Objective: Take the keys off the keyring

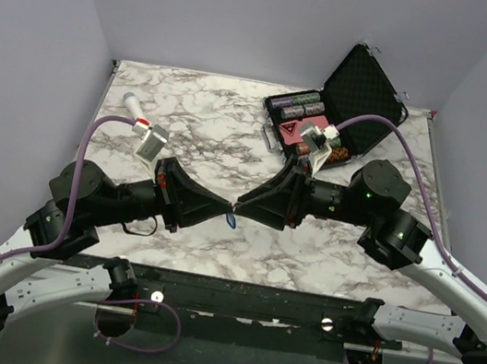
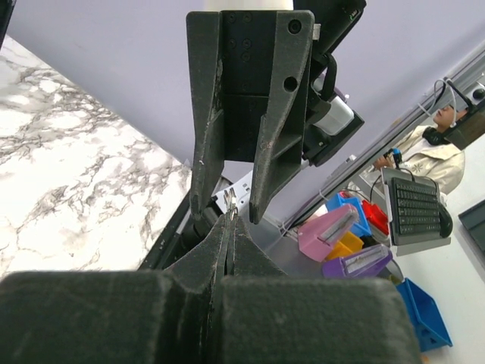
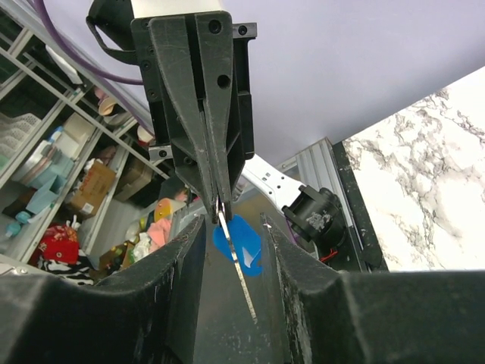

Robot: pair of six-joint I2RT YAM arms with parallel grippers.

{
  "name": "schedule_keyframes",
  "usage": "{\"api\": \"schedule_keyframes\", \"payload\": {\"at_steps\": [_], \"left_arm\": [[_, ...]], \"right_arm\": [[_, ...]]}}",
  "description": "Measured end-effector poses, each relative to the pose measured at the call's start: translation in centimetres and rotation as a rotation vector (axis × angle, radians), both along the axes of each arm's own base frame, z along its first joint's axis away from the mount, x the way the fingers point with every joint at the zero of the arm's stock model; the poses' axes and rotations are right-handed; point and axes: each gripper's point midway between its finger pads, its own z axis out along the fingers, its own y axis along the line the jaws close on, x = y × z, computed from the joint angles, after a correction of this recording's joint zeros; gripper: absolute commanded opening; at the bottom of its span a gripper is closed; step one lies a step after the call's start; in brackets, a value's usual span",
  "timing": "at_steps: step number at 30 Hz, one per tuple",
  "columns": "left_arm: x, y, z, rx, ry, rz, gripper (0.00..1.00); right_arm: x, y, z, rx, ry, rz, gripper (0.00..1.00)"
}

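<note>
Hanging in the air over the table (image 1: 199, 109), the keyring (image 3: 239, 244) is found where the two grippers meet tip to tip, well back from the front edge. The left gripper (image 1: 226, 207) is clamped shut on the thin metal ring at the top of the blue tag; whether the key's head is pinched too cannot be told. The right gripper (image 1: 244, 208) is spread apart, its fingers set either side of the tag and touching nothing that can be made out. The key (image 3: 245, 292) is seen edge-on in the right wrist view as a thin silvery strip just beside the tag. Its long axis runs from the left gripper's tips toward the right gripper's palm. The right gripper is therefore judged the one placed to close on the key and draw it along the ring. The case (image 1: 363, 81) and microphone (image 1: 132, 102) lie well apart at the back, and nothing is seen in the way.
</note>
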Motion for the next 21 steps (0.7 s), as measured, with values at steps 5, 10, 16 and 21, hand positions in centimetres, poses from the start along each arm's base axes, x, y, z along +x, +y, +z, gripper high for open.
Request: {"api": "schedule_keyframes", "payload": {"at_steps": [5, 10, 16, 21], "left_arm": [[0.43, 0.03, 0.00, -0.005, 0.007, 0.022, 0.00], [0.81, -0.04, -0.14, -0.011, 0.019, 0.040, 0.00], [0.92, -0.03, -0.01, -0.020, 0.022, 0.045, 0.00], [0.98, -0.09, -0.17, -0.019, 0.023, 0.046, 0.00]], "right_arm": [[0.03, 0.07, -0.12, 0.002, 0.000, 0.001, 0.38], [0.05, 0.12, -0.30, 0.001, 0.004, 0.001, 0.36], [0.08, 0.17, -0.17, 0.010, -0.001, 0.000, 0.32], [0.10, 0.20, -0.35, 0.007, 0.002, 0.000, 0.32]]}}
